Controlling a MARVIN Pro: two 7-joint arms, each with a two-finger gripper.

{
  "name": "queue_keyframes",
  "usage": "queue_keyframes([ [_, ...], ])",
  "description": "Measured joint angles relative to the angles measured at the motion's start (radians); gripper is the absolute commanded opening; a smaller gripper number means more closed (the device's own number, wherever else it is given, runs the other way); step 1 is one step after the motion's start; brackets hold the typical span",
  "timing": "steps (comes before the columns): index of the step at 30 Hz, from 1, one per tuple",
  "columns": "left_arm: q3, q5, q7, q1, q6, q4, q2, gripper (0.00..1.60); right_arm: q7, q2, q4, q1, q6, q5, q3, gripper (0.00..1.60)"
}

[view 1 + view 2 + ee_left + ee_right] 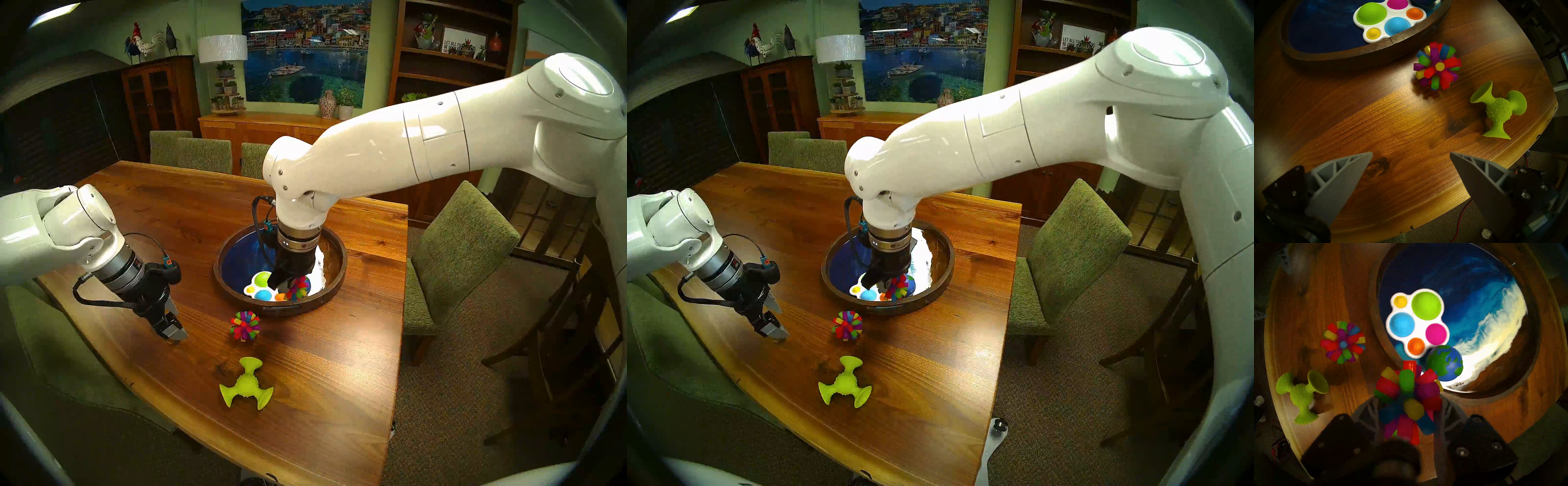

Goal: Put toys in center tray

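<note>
Tray: the round center tray (pixel 334 275), dark wooden rim and glossy blue-and-white wave inside, sits mid-table.
In the tray: a white pop-bubble toy (pixel 1417 322) with five coloured domes lies flat; the small globe ball (pixel 1445 363) rests just beside it, by the white foam part of the pattern.
Held toy: one spiky ball (pixel 1407 400), multicoloured, is clamped between the fingers of the right gripper (pixel 294 283), above the tray's near part, close to the globe and the bubble toy.
Loose toys: the second spiky ball (pixel 245 325) stands on the wood just outside the tray's near rim; the lime-green suction-cup toy (pixel 246 382) lies nearer the table's front edge, apart from both.
Left gripper: the left gripper (pixel 1411 162) hangs low over bare wood to the left of the loose ball, fingers spread wide, nothing between them.
Surface: a wooden table (pixel 325 373) with strong grain and a curved front edge.
Room: green upholstered chairs (pixel 454 251) around the table, a sideboard, a lamp (pixel 222 48) and a harbour picture (pixel 305 47) on the far wall, a bookshelf at right.
</note>
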Motion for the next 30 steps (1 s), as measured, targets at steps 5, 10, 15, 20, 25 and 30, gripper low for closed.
queue_keyframes([
  [5,0.000,0.000,0.000,0.000,0.000,0.000,0.000,1.60,0.019,-0.013,0.076,-0.022,0.002,-0.035,-0.018,0.00],
  [10,0.000,0.000,0.000,0.000,0.000,0.000,0.000,1.60,0.046,-0.017,0.155,-0.058,0.004,-0.066,-0.051,0.00],
  [15,0.000,0.000,0.000,0.000,0.000,0.000,0.000,1.60,0.078,-0.016,0.223,-0.092,0.007,-0.090,-0.079,0.00],
  [20,0.000,0.000,0.000,0.000,0.000,0.000,0.000,1.60,0.126,-0.015,0.297,-0.125,0.013,-0.116,-0.100,0.00],
  [25,0.000,0.000,0.000,0.000,0.000,0.000,0.000,1.60,0.180,-0.021,0.368,-0.153,0.021,-0.149,-0.107,0.00],
  [30,0.000,0.000,0.000,0.000,0.000,0.000,0.000,1.60,0.243,-0.037,0.438,-0.181,0.029,-0.189,-0.111,0.00],
])
